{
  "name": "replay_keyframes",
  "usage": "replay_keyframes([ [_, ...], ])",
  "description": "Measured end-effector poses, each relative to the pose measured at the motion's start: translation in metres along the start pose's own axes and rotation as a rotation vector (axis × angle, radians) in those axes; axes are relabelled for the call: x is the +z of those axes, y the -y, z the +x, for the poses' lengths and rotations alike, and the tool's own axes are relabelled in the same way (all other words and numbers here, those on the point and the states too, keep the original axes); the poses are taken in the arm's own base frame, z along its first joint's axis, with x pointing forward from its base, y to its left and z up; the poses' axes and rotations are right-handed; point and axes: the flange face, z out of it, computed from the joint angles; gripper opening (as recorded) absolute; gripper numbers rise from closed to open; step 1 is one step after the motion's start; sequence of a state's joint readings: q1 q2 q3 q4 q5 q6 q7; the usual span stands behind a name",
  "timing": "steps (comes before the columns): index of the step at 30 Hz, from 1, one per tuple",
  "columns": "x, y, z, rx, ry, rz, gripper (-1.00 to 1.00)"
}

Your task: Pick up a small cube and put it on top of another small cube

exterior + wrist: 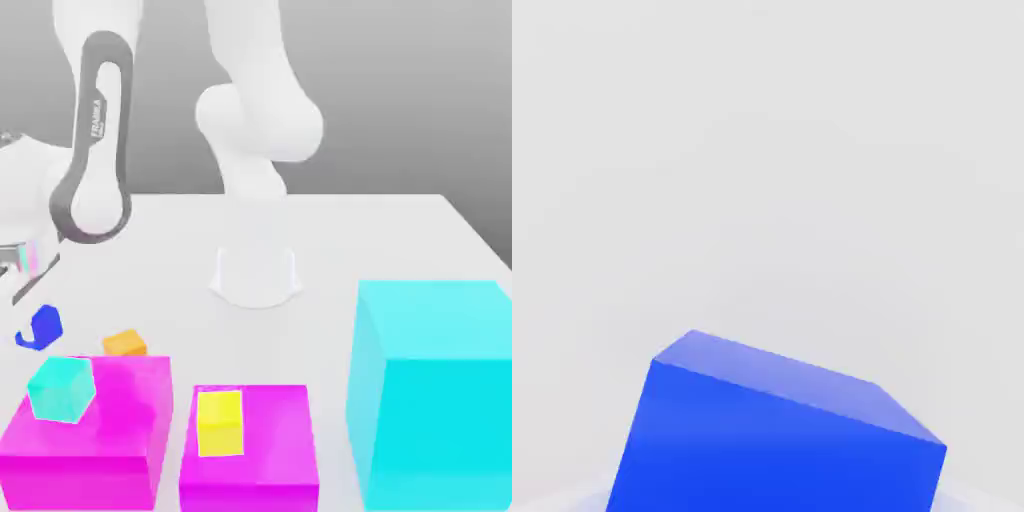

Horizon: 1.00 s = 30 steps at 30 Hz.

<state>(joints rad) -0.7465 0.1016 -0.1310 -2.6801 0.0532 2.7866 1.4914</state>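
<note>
Blue, small and dark, the cube (pixel 41 327) sits at the far left of the exterior view on the white table (pixel 400 240), directly under the gripper (pixel 22 272) that reaches down toward it from above. In the hand view the blue cube (pixel 777 435) sits close up against the camera, turned a little so one corner leads. The fingers look drawn in tight around it, though from the exterior view's angle I can't quite make out the contact itself. Just beside it, toward the exterior view's right, lies the small orange cube (pixel 125 343), the likely landing spot; the carry would be short and sideways. The arm folds low, elbow (pixel 92 205) hanging above the hand, wrist pointing down.
</note>
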Motion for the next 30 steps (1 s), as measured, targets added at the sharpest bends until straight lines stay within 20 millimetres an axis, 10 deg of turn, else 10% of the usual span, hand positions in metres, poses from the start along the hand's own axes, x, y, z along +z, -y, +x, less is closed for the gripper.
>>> replay_keyframes([
  [8,-0.066,0.055,-0.129,-0.044,0.064,0.006,-1.0],
  [17,-0.125,-0.063,-0.34,-0.17,0.057,-0.023,-1.0],
  [25,-0.065,-0.083,-0.326,-0.059,-0.007,-0.003,-1.0],
  [26,-0.054,-0.084,-0.326,-0.06,-0.005,-0.004,1.0],
  [30,-0.054,-0.085,-0.326,-0.061,-0.005,-0.004,1.0],
])
